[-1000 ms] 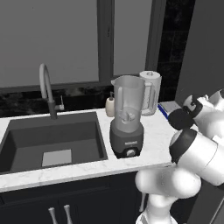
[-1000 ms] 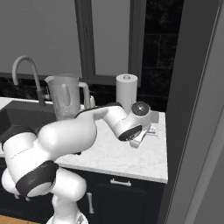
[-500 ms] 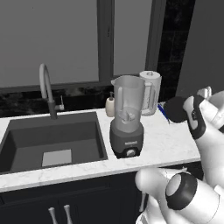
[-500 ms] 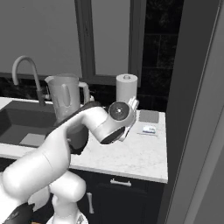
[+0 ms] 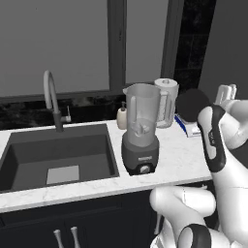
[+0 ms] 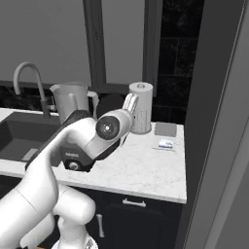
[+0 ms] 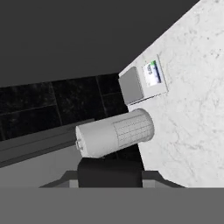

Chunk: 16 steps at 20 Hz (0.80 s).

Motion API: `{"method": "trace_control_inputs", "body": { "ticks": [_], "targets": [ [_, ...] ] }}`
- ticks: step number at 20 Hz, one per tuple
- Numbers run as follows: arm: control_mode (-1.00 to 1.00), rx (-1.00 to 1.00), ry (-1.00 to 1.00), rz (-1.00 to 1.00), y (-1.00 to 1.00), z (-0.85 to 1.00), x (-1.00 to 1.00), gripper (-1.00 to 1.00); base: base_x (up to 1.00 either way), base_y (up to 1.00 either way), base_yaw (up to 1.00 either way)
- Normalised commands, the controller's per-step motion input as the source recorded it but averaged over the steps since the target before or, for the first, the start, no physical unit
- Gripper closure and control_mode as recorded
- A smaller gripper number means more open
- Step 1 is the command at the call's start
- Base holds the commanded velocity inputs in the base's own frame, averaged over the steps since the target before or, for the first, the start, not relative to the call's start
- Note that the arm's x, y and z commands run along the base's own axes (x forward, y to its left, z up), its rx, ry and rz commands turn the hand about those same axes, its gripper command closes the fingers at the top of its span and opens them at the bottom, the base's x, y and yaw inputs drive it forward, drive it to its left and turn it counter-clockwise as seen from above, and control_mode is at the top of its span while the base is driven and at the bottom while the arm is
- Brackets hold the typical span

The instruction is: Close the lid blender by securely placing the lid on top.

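I see the flat round black lid (image 5: 193, 103) held up in the air by the two-finger gripper (image 7: 109, 171), whose fingers are clenched on it; in the hand view it is just a dark slab at the fingers, so the exact grip is hard to judge. Landmark: the clear tapered blender (image 5: 141, 135) on its dark grey base. Lid hangs right of the jar, about level with its open mouth, apart from it. White cylinder (image 6: 141, 107) stands behind the blender.
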Motion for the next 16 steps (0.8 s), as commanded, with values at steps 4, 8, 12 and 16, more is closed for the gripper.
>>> {"method": "trace_control_inputs", "body": {
  "ticks": [4, 8, 12, 16],
  "targets": [
    [-1.0, 0.0, -0.21, 0.0, 0.1, 1.0, -0.16, 1.0, 0.0, 0.0, 0.0],
    [-1.0, 0.0, -0.23, 0.0, 0.0, 1.0, -0.24, 1.0, 0.0, 0.0, 0.0],
    [-1.0, 0.0, -0.15, 0.0, 0.03, 0.87, -0.15, 1.0, 0.0, 0.0, 0.0],
    [-1.0, 0.0, -0.01, 0.06, 0.27, 0.61, -0.02, 1.0, 0.0, 0.0, 0.0]
  ]
}}
